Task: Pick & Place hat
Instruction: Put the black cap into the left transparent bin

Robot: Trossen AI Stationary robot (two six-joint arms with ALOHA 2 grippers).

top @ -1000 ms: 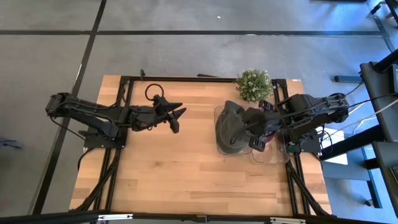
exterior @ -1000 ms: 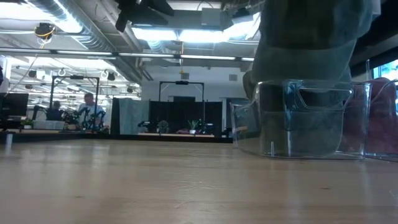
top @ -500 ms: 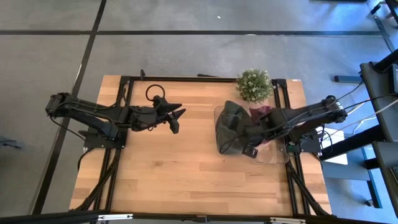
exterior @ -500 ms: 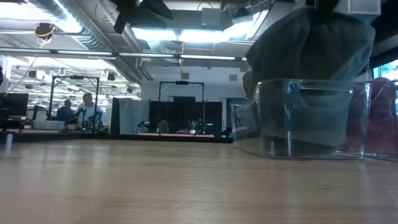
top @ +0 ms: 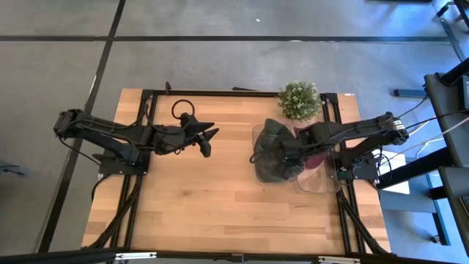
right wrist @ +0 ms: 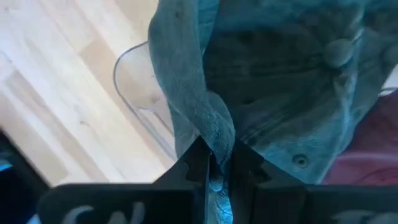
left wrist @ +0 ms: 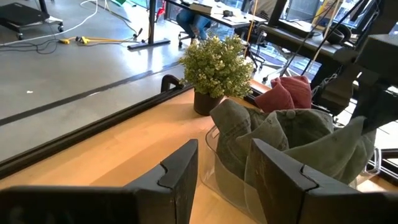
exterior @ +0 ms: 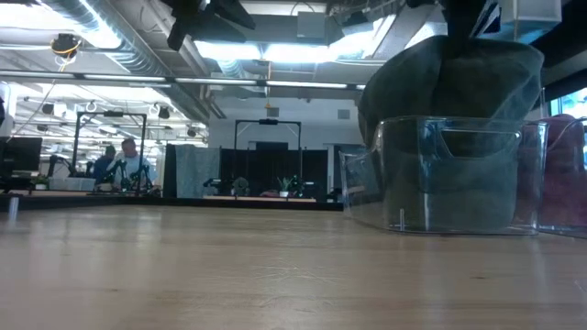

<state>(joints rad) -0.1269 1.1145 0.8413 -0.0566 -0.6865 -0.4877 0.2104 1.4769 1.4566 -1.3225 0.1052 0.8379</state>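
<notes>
Right gripper (top: 284, 155) is out over the clear bin (top: 258, 170) on the right half of the worktop (top: 190, 198), and its jaws are clenched on a fold of the green hat (top: 272, 147). The right wrist view shows it plainly: cloth pinched tight between the two dark fingers (right wrist: 198, 163), the hat (right wrist: 261, 74) spread beyond them over the bin's rim (right wrist: 134, 93). From the low view the hat (exterior: 449, 82) bulges up above the bin (exterior: 449, 174), its lower part sunk inside the clear walls. A red cloth (top: 314, 147) lies in the next bin just beside it, and a potted plant (top: 299, 100) stands near the worktop's far edge. Left gripper (top: 208, 138) hovers mid-worktop, well apart from the bin, jaws spread and holding nothing; its wrist view looks past both fingers (left wrist: 180, 177) at the plant (left wrist: 216, 65), the hat (left wrist: 292, 134) and the red cloth (left wrist: 287, 96).
</notes>
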